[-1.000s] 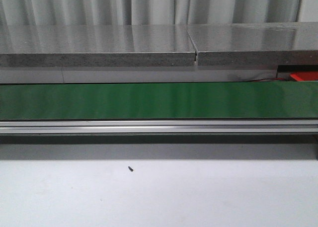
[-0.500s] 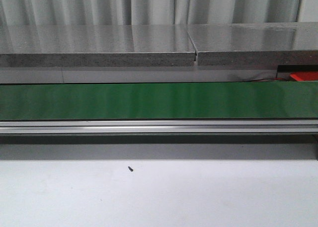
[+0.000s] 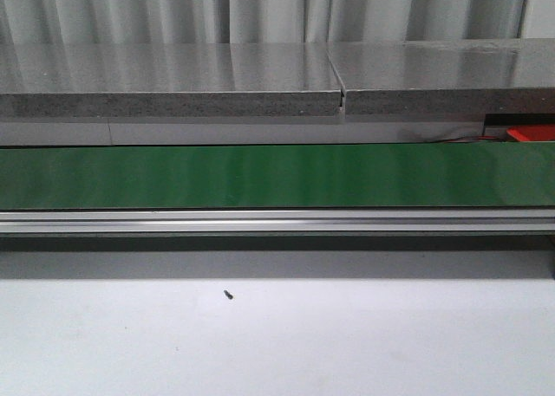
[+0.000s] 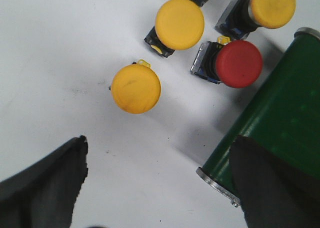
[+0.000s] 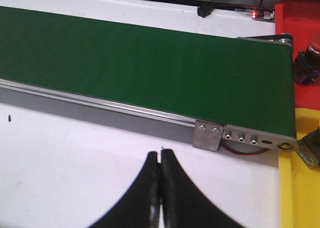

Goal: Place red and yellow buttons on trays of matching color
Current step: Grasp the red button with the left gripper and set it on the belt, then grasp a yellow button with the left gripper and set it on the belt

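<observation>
Front view shows neither arm. Left gripper (image 4: pixel 157 188) stands wide apart above a yellow button (image 4: pixel 135 88); right gripper (image 5: pixel 160 188) is pressed together, holding nothing; trays cropped.

On my bench (image 3: pixel 347 344) a conveyor belt (image 3: pixel 277 177) runs left to right across the front view. Four buttons (image 4: pixel 135 88) lie on the bench beside the belt's end.

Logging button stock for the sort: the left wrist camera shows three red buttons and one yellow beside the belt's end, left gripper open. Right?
Colours are swapped: the left wrist view shows three yellow buttons and one red button beside the green belt; left gripper open.
</observation>
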